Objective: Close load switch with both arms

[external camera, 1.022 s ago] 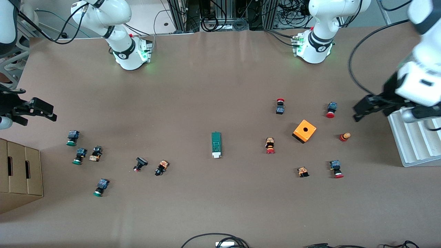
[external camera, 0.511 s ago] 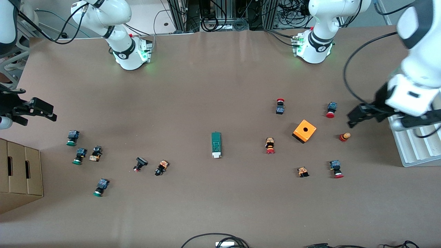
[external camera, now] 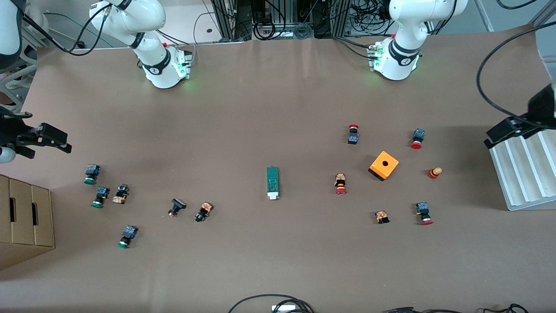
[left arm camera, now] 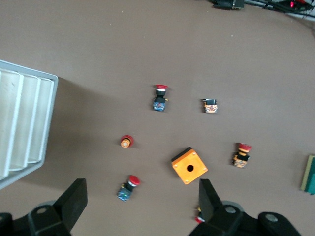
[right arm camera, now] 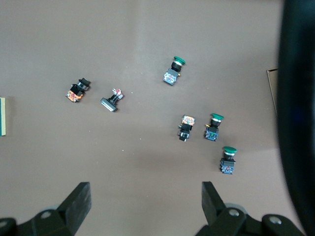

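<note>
The load switch (external camera: 272,183), a slim green bar with a white block at its nearer end, lies flat in the middle of the table. Its edge shows in the left wrist view (left arm camera: 310,174) and in the right wrist view (right arm camera: 2,115). My left gripper (external camera: 493,138) is open and empty, up in the air over the inner edge of the white tray, well away from the switch. In its own view (left arm camera: 141,201) it looks down on the orange box. My right gripper (external camera: 64,144) is open and empty, and waits over the right arm's end of the table (right arm camera: 145,201).
An orange box with a round hole (external camera: 384,165) and several red-capped push buttons (external camera: 340,184) lie toward the left arm's end. Green-capped buttons (external camera: 91,174) lie toward the right arm's end. A white ribbed tray (external camera: 521,174) and a cardboard box (external camera: 26,217) stand at the table's ends.
My left arm first swung in toward the orange box, then pulled back outward to over the white tray. The right arm and the load switch have not moved.
</note>
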